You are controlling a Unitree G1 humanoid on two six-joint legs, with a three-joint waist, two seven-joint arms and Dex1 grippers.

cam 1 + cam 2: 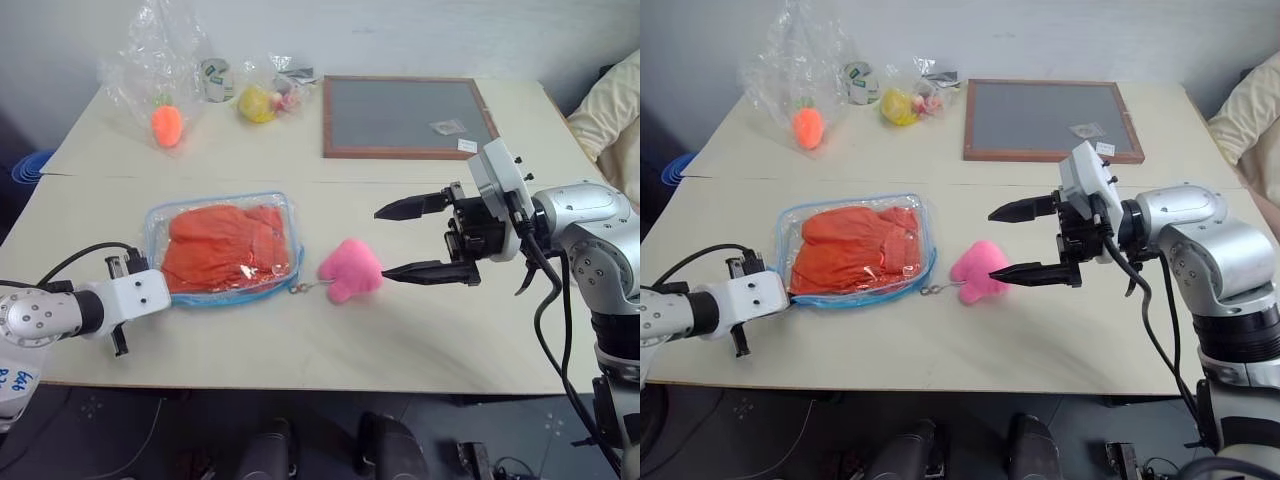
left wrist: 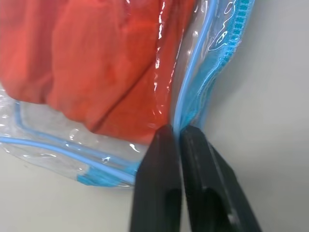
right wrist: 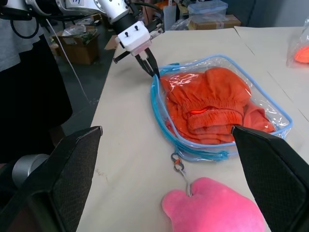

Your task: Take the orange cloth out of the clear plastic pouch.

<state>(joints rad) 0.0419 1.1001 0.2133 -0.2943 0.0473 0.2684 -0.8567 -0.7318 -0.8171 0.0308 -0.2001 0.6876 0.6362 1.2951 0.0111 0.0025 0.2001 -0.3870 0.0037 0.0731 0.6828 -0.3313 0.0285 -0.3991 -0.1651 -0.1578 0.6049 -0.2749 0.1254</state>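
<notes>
The clear plastic pouch [image 1: 152,222], edged in light blue, lies flat on the table with the orange cloth [image 1: 225,248] crumpled inside it. My left gripper [image 2: 175,129] is shut on the pouch's blue edging at the corner nearest that arm; the right wrist view shows the left gripper [image 3: 152,71] pinching that corner. A metal zipper pull [image 1: 298,289] trails from the pouch toward a pink plush [image 1: 350,270]. My right gripper [image 1: 382,242] hovers open just right of the plush, pointing toward the pouch, with nothing between its fingers.
At the table's far left sit a crinkly clear bag with an orange carrot toy [image 1: 167,124] and another with a yellow toy [image 1: 257,103]. A wood-framed grey board [image 1: 405,115] lies at the back right. The table's front edge [image 1: 300,383] runs close below the pouch.
</notes>
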